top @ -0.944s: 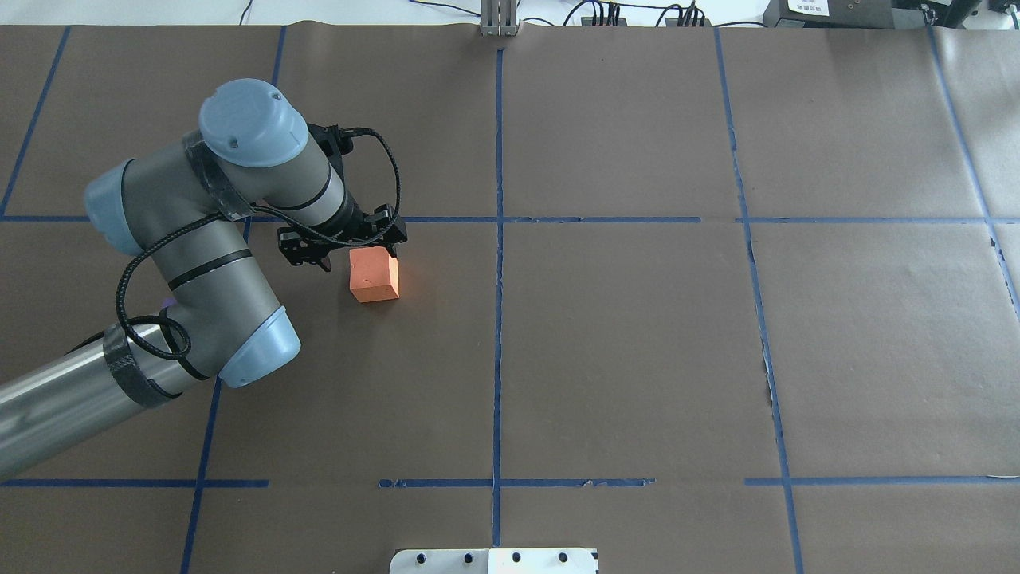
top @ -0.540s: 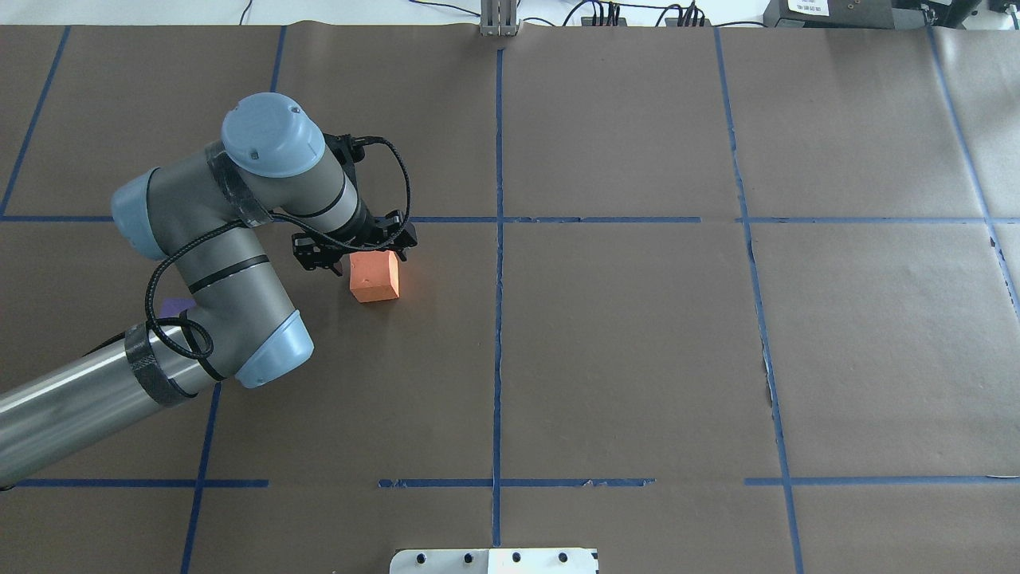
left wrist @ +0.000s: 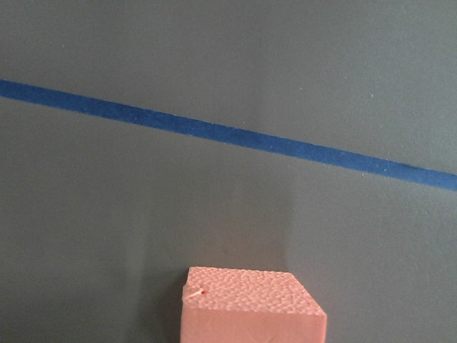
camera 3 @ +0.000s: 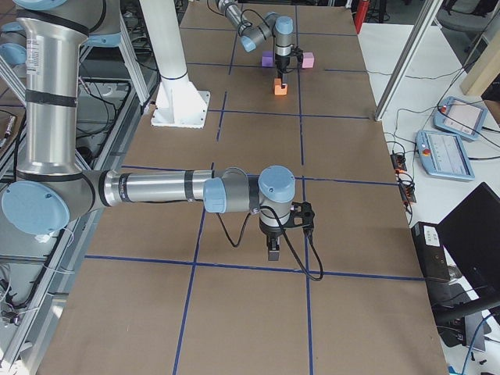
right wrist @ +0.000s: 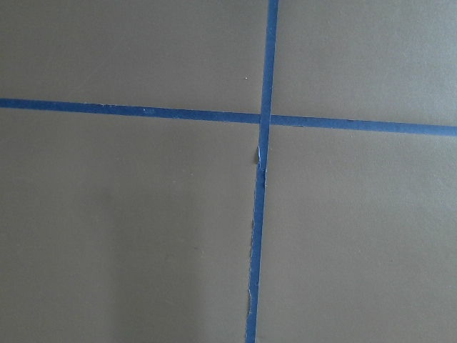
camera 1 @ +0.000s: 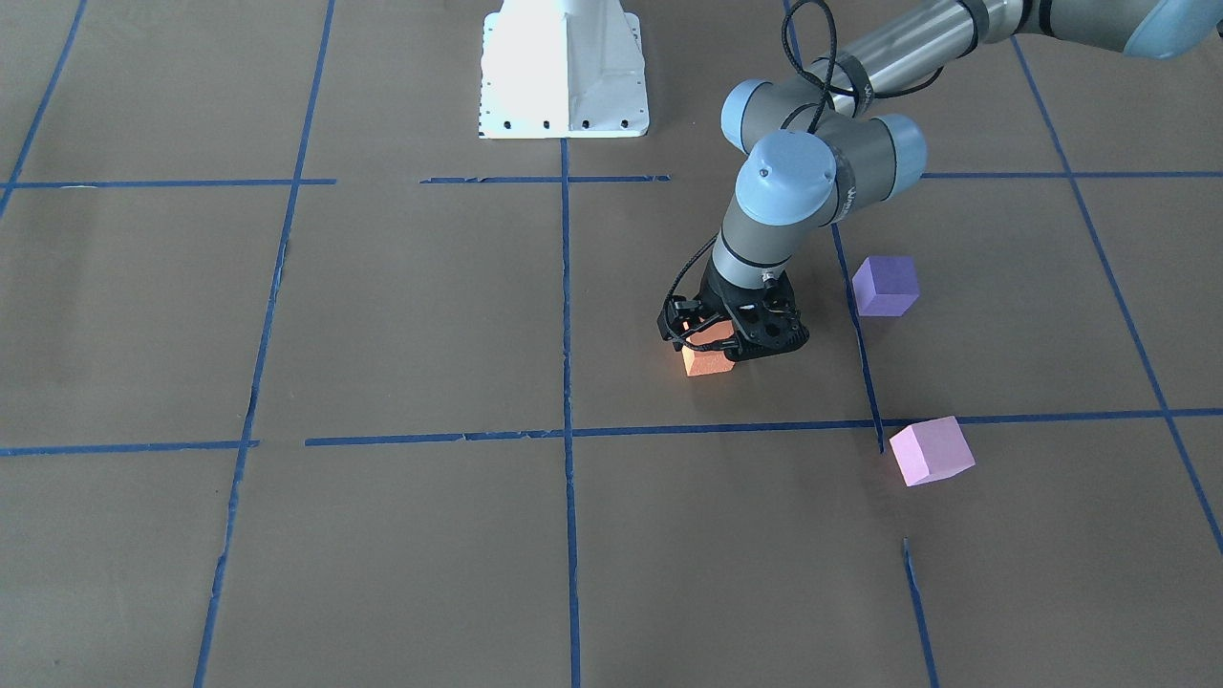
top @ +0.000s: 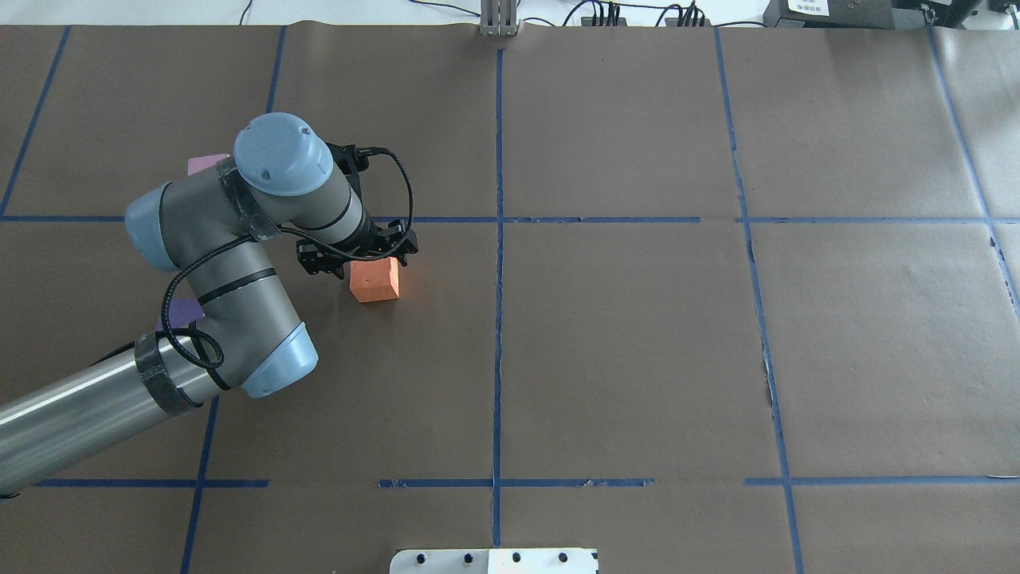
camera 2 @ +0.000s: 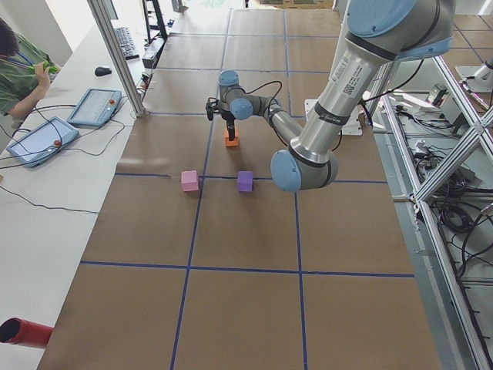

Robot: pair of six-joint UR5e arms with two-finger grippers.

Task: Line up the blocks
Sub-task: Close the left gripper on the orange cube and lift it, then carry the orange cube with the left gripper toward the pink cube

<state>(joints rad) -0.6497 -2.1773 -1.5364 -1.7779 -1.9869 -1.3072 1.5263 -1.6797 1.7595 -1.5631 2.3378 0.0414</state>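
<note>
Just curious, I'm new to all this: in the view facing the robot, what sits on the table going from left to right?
White base → orange block → purple block → pink block.

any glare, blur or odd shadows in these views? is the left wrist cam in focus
front-facing view: white base plate blown out; overhead view: orange block throws a faint orange tint on the paper beside it; left wrist view: in focus, foam grain shows on the orange block, cut off by the bottom edge; right wrist view: tape cross sharp, soft shadow lower left.
</note>
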